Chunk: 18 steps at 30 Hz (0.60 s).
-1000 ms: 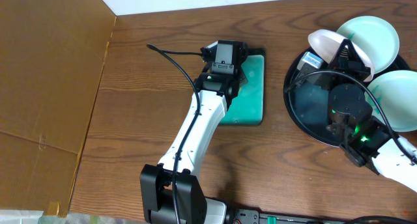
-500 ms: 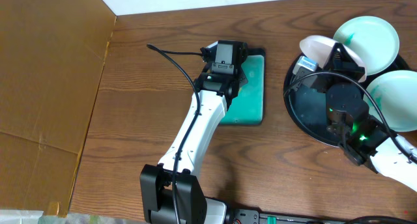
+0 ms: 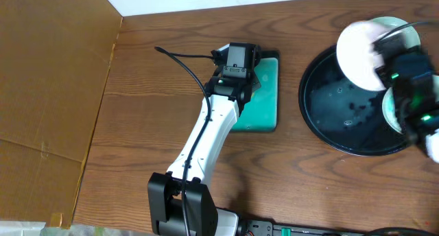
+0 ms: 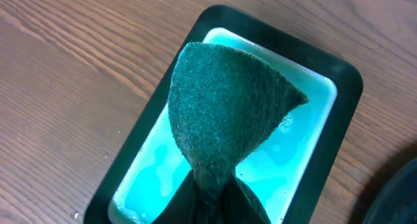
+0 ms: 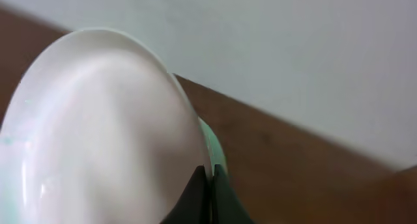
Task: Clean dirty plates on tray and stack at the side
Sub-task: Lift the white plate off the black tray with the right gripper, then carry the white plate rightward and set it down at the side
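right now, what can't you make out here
Lifted plate: blurred overhead, too close in right wrist view; smears unreadable.
Other plates: overhead, mostly under the right arm.
Left tool: left wrist view, fingertips buried in the sponge, cut by the bottom edge.

Soft, even light falls from above on the tabletop (image 3: pixel 137 160), with hardly any shadow. The glossy tray (image 3: pixel 322 119) carries pale reflections. At the right edge the raised plate (image 3: pixel 357 54) and the right arm (image 3: pixel 411 92) are smeared by motion blur. The left wrist view is sharp, the sponge (image 4: pixel 228 113) fibres crisp, the wet dish (image 4: pixel 300 152) glowing bright teal. In the right wrist view the plate is soft, washed pale, out of focus
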Each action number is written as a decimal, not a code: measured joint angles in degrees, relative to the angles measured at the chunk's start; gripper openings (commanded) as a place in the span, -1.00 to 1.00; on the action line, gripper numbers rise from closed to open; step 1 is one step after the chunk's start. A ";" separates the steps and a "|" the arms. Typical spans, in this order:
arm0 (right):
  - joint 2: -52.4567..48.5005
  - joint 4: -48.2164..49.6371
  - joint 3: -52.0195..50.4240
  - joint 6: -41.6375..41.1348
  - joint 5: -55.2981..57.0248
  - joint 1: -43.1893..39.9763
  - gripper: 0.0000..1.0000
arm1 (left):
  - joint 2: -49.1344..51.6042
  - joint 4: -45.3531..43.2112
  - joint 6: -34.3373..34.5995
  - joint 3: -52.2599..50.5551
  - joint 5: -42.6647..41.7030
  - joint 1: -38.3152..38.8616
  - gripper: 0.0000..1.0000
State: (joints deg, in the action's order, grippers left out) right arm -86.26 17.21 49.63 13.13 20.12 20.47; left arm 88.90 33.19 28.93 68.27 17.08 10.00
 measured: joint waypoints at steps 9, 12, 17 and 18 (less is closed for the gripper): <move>-0.39 -0.35 0.02 -31.71 -22.91 -27.61 -0.98 | 0.00 0.00 0.85 0.00 -0.02 0.00 -0.86; -2.08 -0.59 0.02 -37.68 -24.35 -35.76 -0.97 | 0.00 -0.02 1.09 0.00 -0.20 0.00 -0.86; -8.04 -0.59 0.02 -45.20 -24.44 -43.78 -0.97 | 0.00 -0.02 1.11 0.00 -0.26 0.00 -0.86; -9.75 -0.33 0.02 -46.53 -24.24 -44.74 -0.97 | 0.00 -0.02 1.11 0.00 -0.26 0.00 -0.85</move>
State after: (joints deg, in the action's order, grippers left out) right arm -96.01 16.88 49.65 -33.41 -4.12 -24.27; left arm 88.90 33.17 30.04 68.27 16.82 10.00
